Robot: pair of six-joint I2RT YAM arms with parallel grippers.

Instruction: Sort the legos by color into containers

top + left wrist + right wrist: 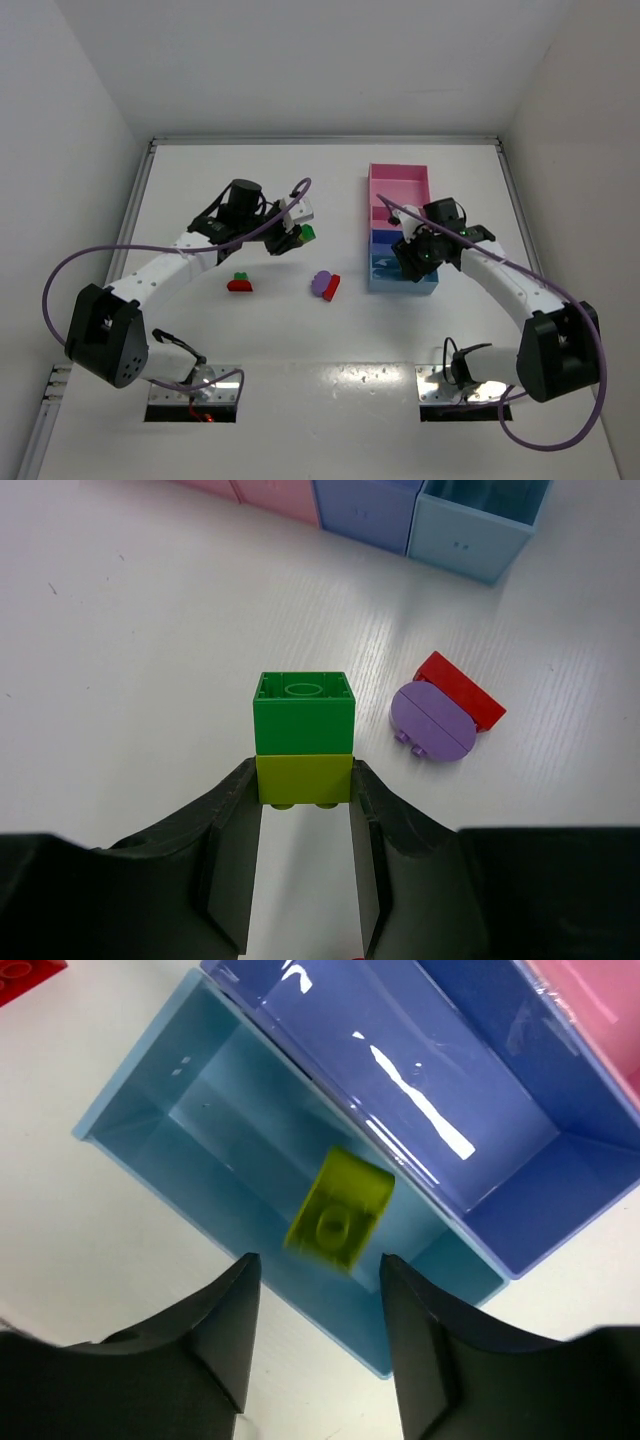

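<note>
My left gripper [297,236] is shut on a joined pair of legos, a yellow-green brick [304,778] with a green brick [303,712] on its far end, held above the table left of the tray [372,205]. My right gripper [414,258] is open over the light blue compartment [190,1110]. A blurred yellow brick [340,1206] shows inside that compartment, just beyond my open right gripper [320,1262]. A purple lego [432,723] lies against a red one [465,690] on the table; both show in the top view [325,285]. A red lego with a green piece on it [239,284] lies further left.
The tray runs front to back on the right half: large pink compartment [400,182] at the far end, then smaller pink, dark blue [450,1090], and light blue nearest. A red brick corner [25,972] shows left of the tray. White walls enclose the table.
</note>
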